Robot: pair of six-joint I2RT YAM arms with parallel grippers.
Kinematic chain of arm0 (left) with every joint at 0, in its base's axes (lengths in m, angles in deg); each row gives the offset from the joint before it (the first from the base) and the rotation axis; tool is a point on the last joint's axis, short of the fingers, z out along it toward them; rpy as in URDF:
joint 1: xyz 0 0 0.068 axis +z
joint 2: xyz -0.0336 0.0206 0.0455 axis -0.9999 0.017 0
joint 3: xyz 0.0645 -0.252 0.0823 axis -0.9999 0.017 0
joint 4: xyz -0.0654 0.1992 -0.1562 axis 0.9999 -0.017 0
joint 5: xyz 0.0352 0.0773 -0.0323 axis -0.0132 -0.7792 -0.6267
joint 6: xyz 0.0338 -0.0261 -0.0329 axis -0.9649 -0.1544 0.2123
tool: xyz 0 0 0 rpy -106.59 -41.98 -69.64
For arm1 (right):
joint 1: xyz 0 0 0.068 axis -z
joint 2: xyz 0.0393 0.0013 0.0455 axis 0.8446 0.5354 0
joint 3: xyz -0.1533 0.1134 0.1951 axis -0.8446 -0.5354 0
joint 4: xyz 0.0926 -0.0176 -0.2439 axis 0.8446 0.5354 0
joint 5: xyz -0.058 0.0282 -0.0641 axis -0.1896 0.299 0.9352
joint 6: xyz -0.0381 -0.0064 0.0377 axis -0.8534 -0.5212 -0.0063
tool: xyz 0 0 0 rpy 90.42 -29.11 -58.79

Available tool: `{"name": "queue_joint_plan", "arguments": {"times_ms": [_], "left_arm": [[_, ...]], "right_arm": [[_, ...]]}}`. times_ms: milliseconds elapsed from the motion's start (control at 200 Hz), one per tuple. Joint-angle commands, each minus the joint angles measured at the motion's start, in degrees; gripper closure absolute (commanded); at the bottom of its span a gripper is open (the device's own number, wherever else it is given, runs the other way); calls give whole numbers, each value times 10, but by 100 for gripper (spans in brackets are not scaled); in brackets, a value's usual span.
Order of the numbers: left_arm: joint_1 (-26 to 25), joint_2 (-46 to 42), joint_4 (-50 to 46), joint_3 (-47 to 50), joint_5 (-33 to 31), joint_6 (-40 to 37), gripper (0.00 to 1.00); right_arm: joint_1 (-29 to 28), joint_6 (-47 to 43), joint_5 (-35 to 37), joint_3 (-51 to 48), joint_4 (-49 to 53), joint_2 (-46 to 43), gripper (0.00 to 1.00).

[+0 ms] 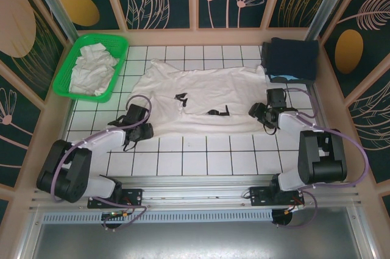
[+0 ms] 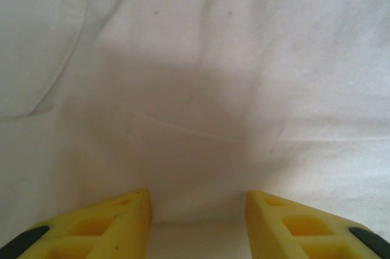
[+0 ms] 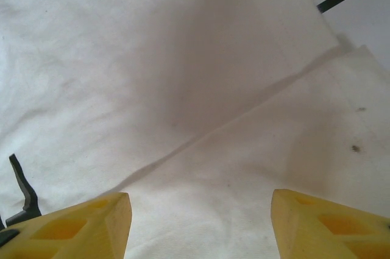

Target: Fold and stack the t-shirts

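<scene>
- White cotton is our work here: one t-shirt [image 1: 207,88] lies spread flat on the tiled table [image 1: 201,161], just right of the green basket [image 1: 120,64], with a few wrinkles.
- We judge the first fold is already under way. Part of this shirt is turned over already, and a folded stack is started.
- Our left gripper [image 1: 139,126] sits at the shirt edge nearest the basket, on its near side. In the wrist view its jaws [image 2: 198,201] stand apart with cloth ahead and nothing pinched.
- Our right gripper [image 1: 262,113] is at the shirt edge farthest from the basket, jaws [image 3: 201,201] spread wide above the fabric and holding nothing.
- Next, we think, each gripper must come down onto its edge and close on it, then both lift evenly so the cloth folds without bunching.
- Counts: one spread shirt; one basket holding crumpled white shirts [image 1: 91,67], number unclear; one stack of mostly dark folded cloths [image 1: 292,58] far right of the basket; two grippers.
</scene>
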Motion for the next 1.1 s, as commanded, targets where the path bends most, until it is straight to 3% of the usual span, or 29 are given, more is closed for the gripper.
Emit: {"name": "queue_joint_plan", "arguments": {"times_ms": [0,115,230,505,736,886,1096], "left_arm": [[5,-40,-45,-2,-12,24,54],[5,-60,-76,-52,-32,1,50],[4,-26,-55,-135,-17,-35,48],[9,310,-30,-456,6,-87,53],[72,562,-124,-813,18,-82,58],[104,659,-161,-961,23,-71,57],[117,725,-146,-1033,44,-47,55]], "right_arm": [[6,-7,-23,2,-7,-22,37],[5,-5,-59,39,-35,3,38],[-11,-27,-48,115,-24,65,39],[-45,-30,-42,162,-27,160,41],[7,-59,-17,259,14,191,41],[29,-80,-15,370,50,261,42],[36,-107,22,547,98,394,44]]}}
